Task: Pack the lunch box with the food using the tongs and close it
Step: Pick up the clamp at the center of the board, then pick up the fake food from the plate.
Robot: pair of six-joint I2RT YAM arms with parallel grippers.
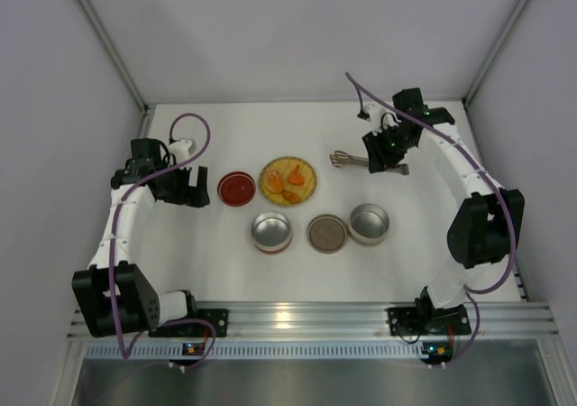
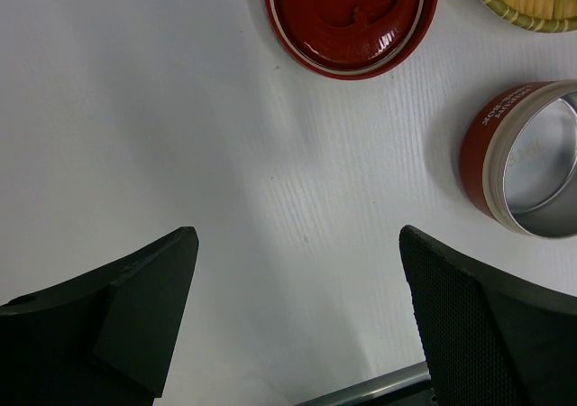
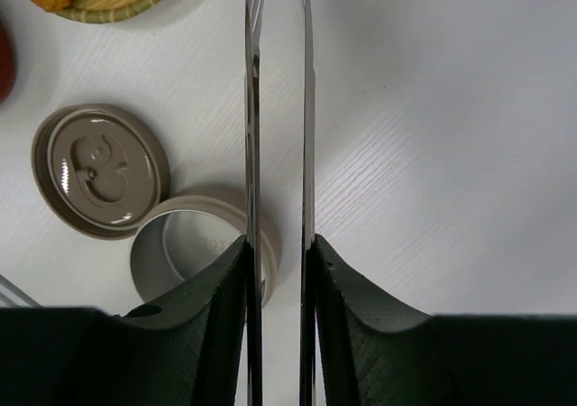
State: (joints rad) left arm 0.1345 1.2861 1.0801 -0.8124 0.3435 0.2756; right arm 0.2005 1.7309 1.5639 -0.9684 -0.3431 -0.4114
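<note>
- One pair of tongs (image 3: 253, 108), right of the woven plate (image 1: 312, 189), clamped in the right gripper (image 3: 279, 242).
- Left gripper (image 2: 297, 235) spread wide, holding nothing, left of the plate.
- Orange food pieces (image 1: 292, 179) on the plate, too small to count.
- Two open tins below the plate: red tin (image 1: 270, 232), beige tin (image 1: 369, 223).
- Two lids: red lid (image 1: 237, 189) beside the plate, beige lid (image 1: 327, 233) between the tins.

Left gripper (image 2: 297, 244) spread wide, right gripper (image 3: 279, 244) pinched narrow — elbows bent.

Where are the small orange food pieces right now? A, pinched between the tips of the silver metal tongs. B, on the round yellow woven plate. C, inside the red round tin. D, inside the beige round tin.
B: the small orange food pieces lie on the round yellow woven plate, and the red round tin and beige round tin both look empty from above.
</note>
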